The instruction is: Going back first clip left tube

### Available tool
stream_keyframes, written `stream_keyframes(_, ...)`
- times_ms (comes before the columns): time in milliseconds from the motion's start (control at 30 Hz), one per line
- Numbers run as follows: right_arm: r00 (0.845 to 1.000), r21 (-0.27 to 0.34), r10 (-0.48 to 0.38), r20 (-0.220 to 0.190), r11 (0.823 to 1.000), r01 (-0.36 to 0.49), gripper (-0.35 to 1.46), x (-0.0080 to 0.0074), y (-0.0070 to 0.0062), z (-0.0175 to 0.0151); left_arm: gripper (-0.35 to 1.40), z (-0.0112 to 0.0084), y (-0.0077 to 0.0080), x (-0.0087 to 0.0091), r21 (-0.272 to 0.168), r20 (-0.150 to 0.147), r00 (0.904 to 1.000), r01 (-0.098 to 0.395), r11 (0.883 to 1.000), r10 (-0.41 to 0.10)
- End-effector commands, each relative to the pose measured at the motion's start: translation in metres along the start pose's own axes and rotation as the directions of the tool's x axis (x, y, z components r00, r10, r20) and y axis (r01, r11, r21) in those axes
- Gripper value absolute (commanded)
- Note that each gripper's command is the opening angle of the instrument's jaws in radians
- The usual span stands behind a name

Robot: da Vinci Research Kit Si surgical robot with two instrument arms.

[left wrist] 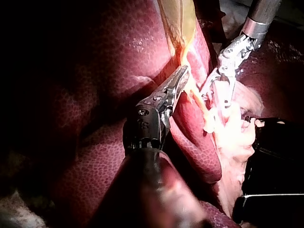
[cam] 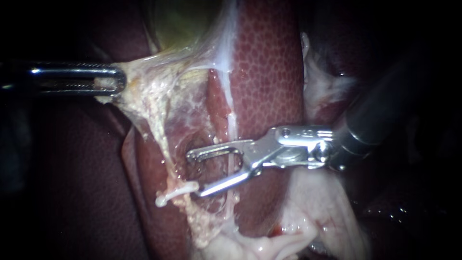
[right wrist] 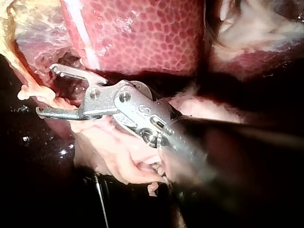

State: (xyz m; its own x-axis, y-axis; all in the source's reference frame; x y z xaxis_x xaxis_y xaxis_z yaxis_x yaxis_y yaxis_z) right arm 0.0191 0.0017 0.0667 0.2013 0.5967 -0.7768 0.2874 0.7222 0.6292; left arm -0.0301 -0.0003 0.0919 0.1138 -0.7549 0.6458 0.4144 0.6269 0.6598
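1. Endoscope view: our right instrument [cam: 194, 174] has its end effector wide open, gripping nothing; a thin pale tube [cam: 232, 118] runs across the gap.
2. Our left instrument [cam: 119, 81] has its end effector clamped on pale tissue [cam: 144, 79] beside the liver [cam: 264, 72].

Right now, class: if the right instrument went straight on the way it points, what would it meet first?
Most likely the white clip across the tube just ahead of the right instrument, near its lower tip; depth is unclear.
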Motion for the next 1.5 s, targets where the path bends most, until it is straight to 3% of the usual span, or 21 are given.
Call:
stream_keyframes(33, 1.000, -0.003, -0.003, -0.001, 1.000, 0.003, 0.60, 0.0003, -0.0003, -0.0008, -0.35, 0.0000, 0.0000, 0.0000, 0.002, 0.000, 1.0000, 0.000, 1.000, 0.000)
stream_keyframes(367, 0.999, -0.046, -0.034, 0.004, 0.998, 0.034, 0.60, 0.0048, -0.0038, -0.0095, -0.35, 0.0001, 0.0001, 0.0000, 0.002, 0.000, 1.0000, 0.000, 1.000, 0.000)
stream_keyframes(633, 0.998, -0.050, -0.059, 0.022, 0.997, 0.060, 0.60, 0.0072, -0.0062, -0.0116, -0.35, 0.0005, 0.0000, 0.0001, -0.001, 0.001, 1.0000, -0.001, 1.000, 0.001)
stream_keyframes(833, 0.998, -0.053, -0.065, 0.024, 0.996, 0.066, 0.60, 0.0073, -0.0065, -0.0116, -0.35, 0.0017, -0.0001, 0.0011, -0.008, 0.004, 1.0000, -0.006, 1.000, 0.006)
stream_keyframes(967, 0.998, -0.055, -0.064, 0.024, 0.996, 0.065, 0.60, 0.0072, -0.0065, -0.0117, -0.35, 0.0035, 0.0000, 0.0025, 0.000, 0.006, 0.9999, -0.014, 1.000, 0.014)
stream_keyframes(1367, 0.998, -0.083, -0.059, 0.022, 0.995, 0.061, 0.60, 0.0072, -0.0063, -0.0116, -0.35, 0.0113, 0.0016, 0.0068, 0.019, -0.052, 0.9981, -0.032, 0.999, 0.033)
stream_keyframes(1500, 0.998, -0.093, -0.057, 0.022, 0.994, 0.058, 0.60, 0.0072, -0.0063, -0.0117, -0.35, 0.0127, 0.0016, 0.0074, 0.026, -0.058, 0.9978, -0.031, 0.999, 0.032)
